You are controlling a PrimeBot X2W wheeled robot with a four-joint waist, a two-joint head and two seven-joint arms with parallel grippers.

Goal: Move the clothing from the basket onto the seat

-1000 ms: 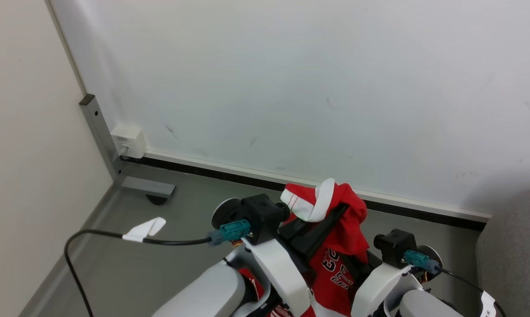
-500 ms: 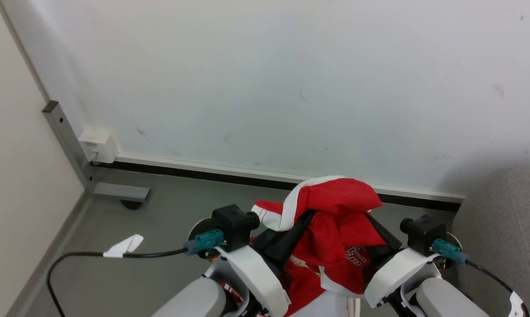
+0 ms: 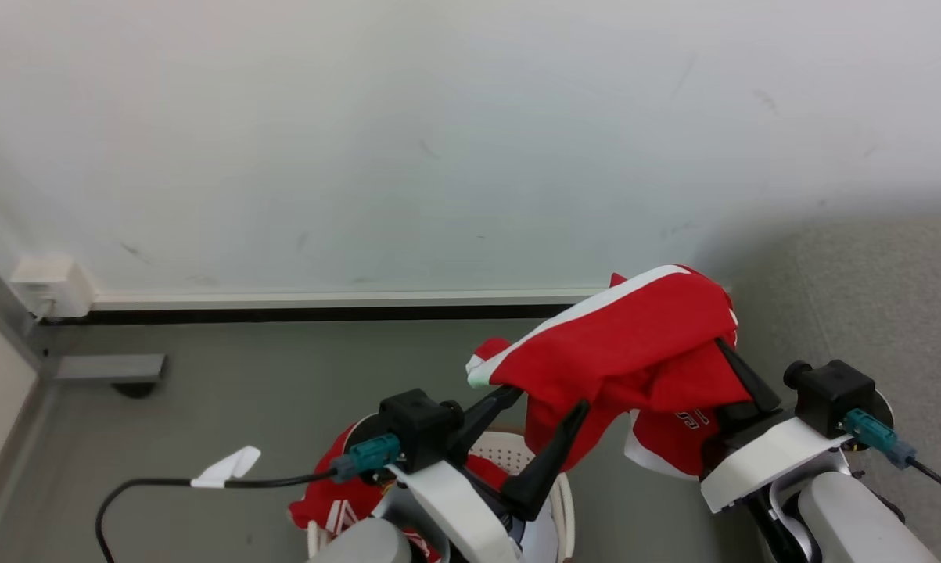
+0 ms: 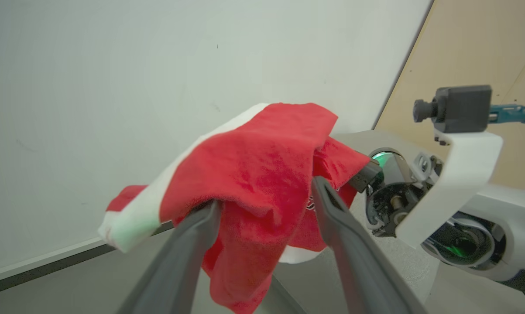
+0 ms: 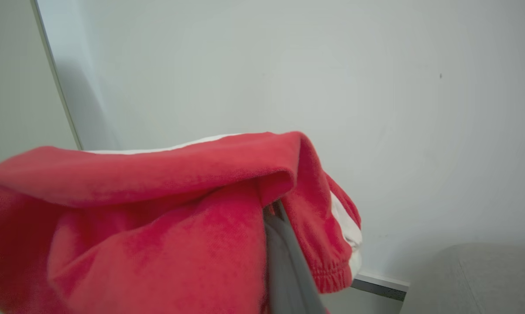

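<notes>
1. Above a grey floor point(image 3: 204, 422) and before a scuffed white wall point(image 3: 360, 117), the red clothing point(image 3: 634, 344) hangs in the air, draped across both of the robot's grippers.
2. The left gripper point(image 3: 544, 399) has its two dark fingers spread wide. The fold with the white stripe lies over the tip of one and sags between them, and nothing is pinched.
3. In the left wrist view the same cloth covers the tip of one finger, while the other finger point(image 4: 332, 218) stands bare beside it.
4. The right gripper point(image 3: 732, 367) reaches in under the far side of the bundle. One finger point(image 5: 286, 261) shows with cloth lying against it, but red fabric hides its partner. This pincer is pressed together.
5. A panel with black lettering and white trim hangs below the right gripper.
6. The basket point(image 3: 565, 508), cream and perforated, sits low in the head view beneath the left arm. A second red-and-white piece point(image 3: 325, 496) lies at its left side, partly hidden by that arm.
7. The grey seat point(image 3: 892, 297) rises at the right, against the wall, just beyond the lifted bundle.
8. A black cable point(image 3: 290, 478) with a white tag trails from the left wrist toward the floor.
</notes>
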